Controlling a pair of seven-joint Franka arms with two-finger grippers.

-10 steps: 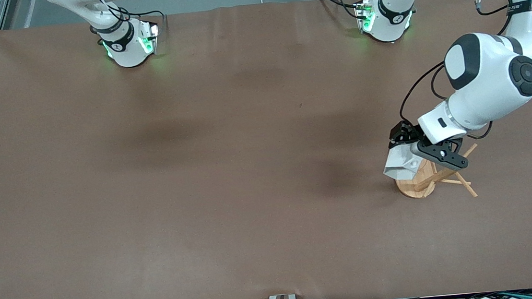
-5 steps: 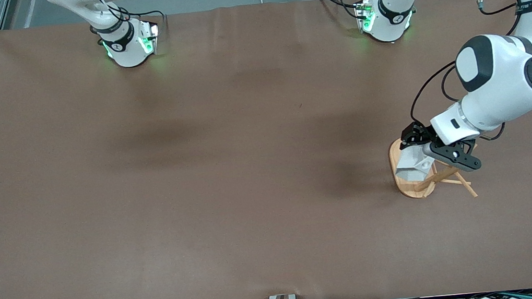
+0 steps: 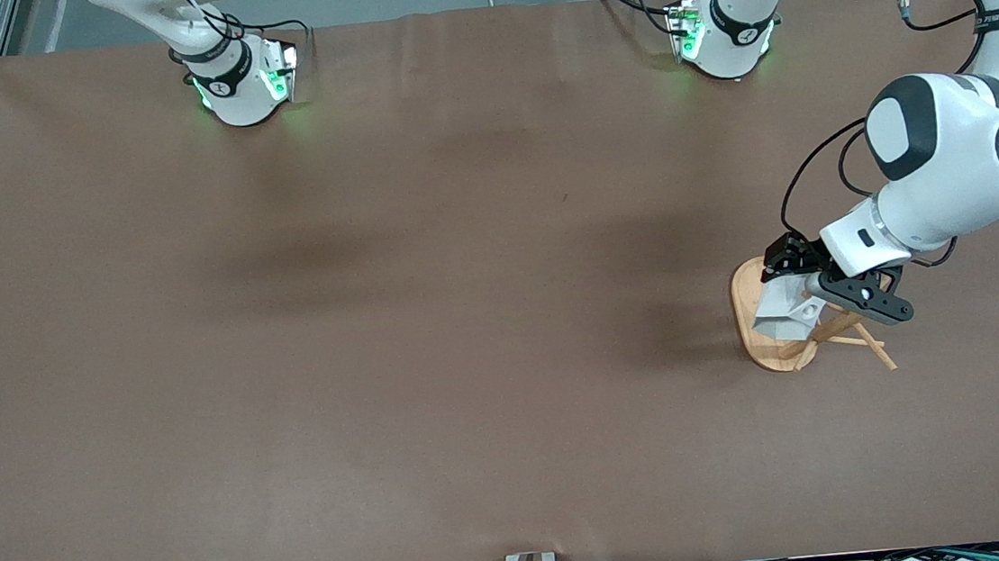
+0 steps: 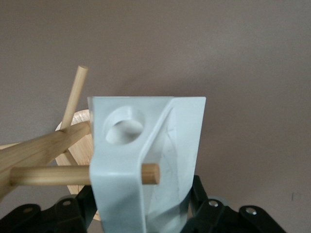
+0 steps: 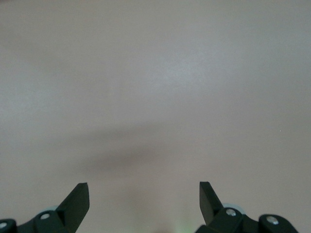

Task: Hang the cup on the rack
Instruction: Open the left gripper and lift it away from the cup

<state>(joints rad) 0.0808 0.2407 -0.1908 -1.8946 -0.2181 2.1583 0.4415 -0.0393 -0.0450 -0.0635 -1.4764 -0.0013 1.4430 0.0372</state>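
- Brown matting covers the whole table (image 3: 431,323); nothing else lies on it but the rack and the two arm bases.
- Left claw (image 3: 794,286) is clenched on the cup (image 3: 782,310), gripping the body from the closed end. It hangs over the rack (image 3: 761,321), at the left arm's end of the table.
- Cup is carried tilted, rim turned away from the claw and the pierced tab handle (image 4: 121,141) presented toward the pegs. That attitude looks chosen so the hole meets a peg end-on.
- Left wrist view: a peg (image 4: 82,174) reaches the handle's edge below the hole (image 4: 124,127), and its round tip (image 4: 150,173) shows past the handle's far edge. I cannot tell whether that peg passes through the handle or only crosses it; the round hole itself appears empty.
- A second peg (image 4: 74,94) slants up beside the cup, apart from it. The post (image 4: 39,150) sits just beside the handle, the base (image 4: 80,121) beneath.
- Judgement: the hang is under way, not confirmed. The cup's weight is borne by the claw, not the rack.
- Risk: letting go before the peg is seated in the hole would drop the cup onto the base.
- Right claw (image 5: 144,191) waits released, jaws wide, over bare matting with nothing between them. Its fingers show at the left edge of the front view.
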